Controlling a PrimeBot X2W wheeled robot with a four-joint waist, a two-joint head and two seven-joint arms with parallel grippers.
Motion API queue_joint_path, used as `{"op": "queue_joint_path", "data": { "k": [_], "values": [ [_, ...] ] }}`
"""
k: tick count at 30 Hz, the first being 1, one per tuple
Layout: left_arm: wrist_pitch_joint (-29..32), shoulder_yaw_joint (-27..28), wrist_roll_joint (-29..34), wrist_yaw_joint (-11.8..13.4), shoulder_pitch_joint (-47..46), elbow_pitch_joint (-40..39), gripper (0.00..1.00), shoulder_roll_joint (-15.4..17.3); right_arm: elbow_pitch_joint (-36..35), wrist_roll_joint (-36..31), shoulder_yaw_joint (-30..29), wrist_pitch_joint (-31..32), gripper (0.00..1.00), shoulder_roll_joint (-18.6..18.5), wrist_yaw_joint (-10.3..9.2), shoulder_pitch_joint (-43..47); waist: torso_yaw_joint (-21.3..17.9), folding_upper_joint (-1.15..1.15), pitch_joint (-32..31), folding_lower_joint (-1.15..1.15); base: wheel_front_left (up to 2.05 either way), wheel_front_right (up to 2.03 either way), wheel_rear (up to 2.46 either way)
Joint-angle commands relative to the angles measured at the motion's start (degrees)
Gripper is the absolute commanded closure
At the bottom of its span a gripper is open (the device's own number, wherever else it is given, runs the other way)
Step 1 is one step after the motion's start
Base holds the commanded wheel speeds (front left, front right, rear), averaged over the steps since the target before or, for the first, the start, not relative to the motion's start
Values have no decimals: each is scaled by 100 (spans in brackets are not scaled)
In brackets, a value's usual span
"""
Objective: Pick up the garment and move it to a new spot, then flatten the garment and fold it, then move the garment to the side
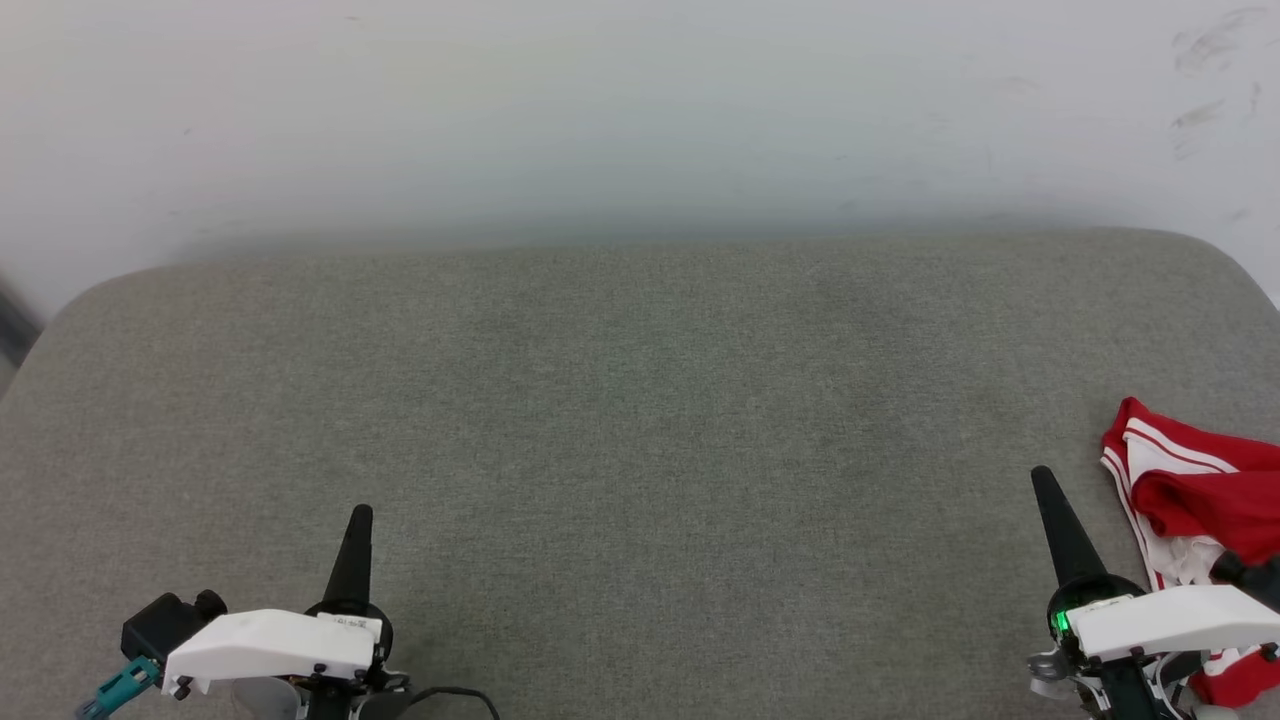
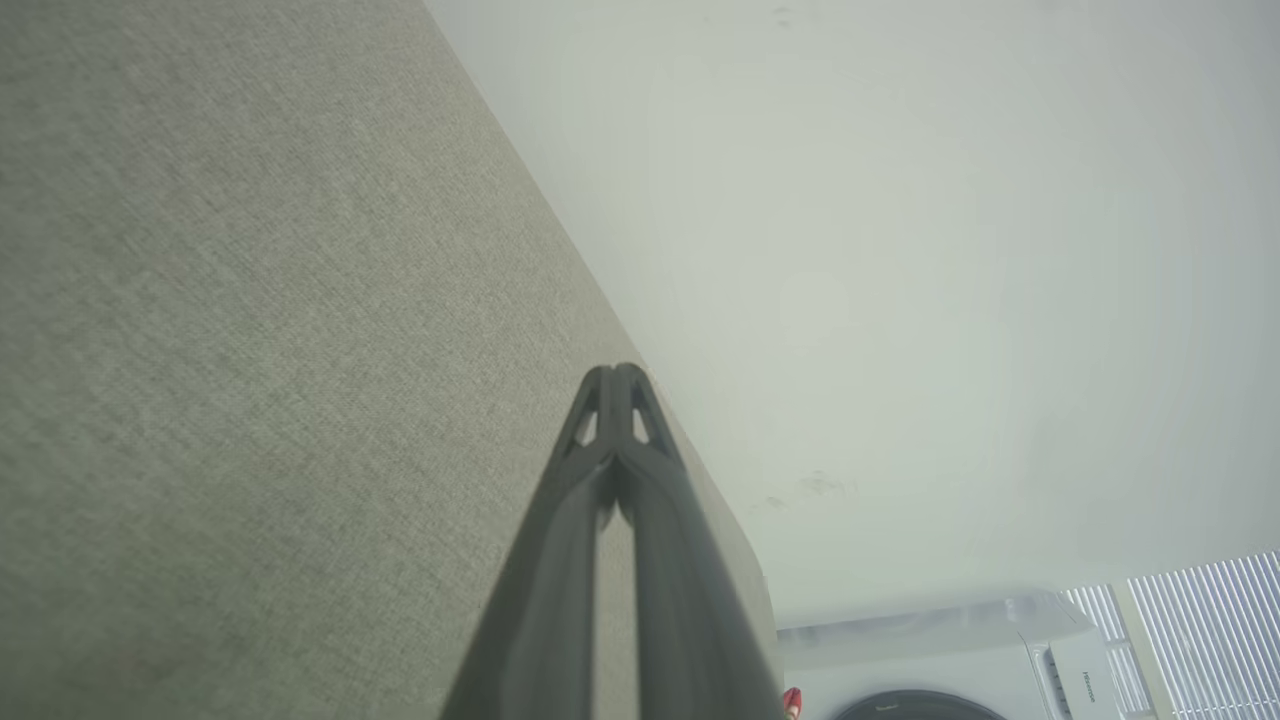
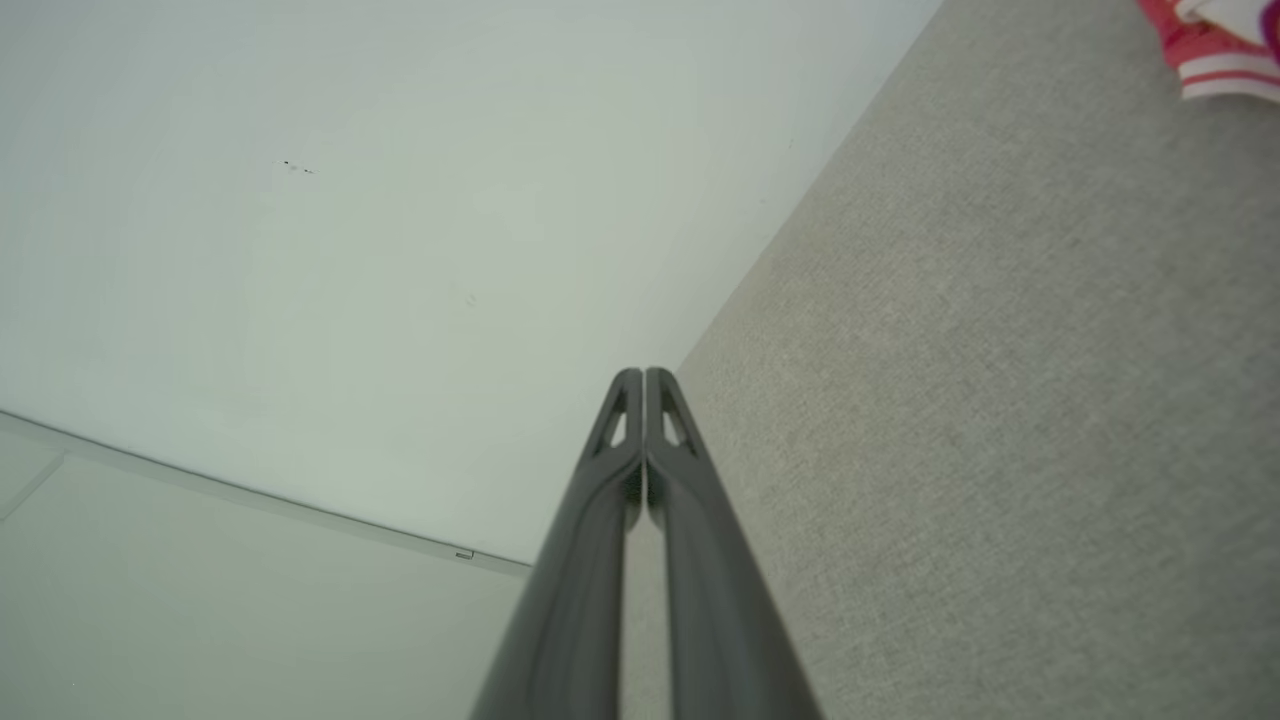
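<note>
Item: bright red soft cloth garment with white, stripe-edged panels (image 1: 1200,495). It lies bunched at the right edge of the grey fabric-covered table (image 1: 640,420), just beside the right pincer (image 1: 1046,487) and partly hidden by that arm.

Right pincer and left pincer (image 1: 360,520): fingers pressed together, holding nothing.

Assessment: the garment is probably light, limp and not fragile, and would sag and drag when lifted. Recommend pinching a raised fold or the striped hem, not flat cloth.

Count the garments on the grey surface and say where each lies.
1. The garment lies bunched at the right edge of the grey surface, beside the right gripper; it runs out of frame, so another could be hidden there.
</note>
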Motion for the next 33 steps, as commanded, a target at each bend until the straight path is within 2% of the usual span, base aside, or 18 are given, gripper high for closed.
{"op": "queue_joint_path", "data": {
  "k": [1, 33],
  "values": [
    [37, 39, -143, -43, -134, -26, 100, 1, -15, 162, -27, 36, 100, -19, -2, -114, 5, 0, 1, 0, 0, 0, 0],
    [445, 243, -1733, -231, -269, 75, 100, 0, 131, 1794, -277, 366, 100, 33, -2, -242, 105, 0, 33, 0, 0, 0, 0]
  ]
}}
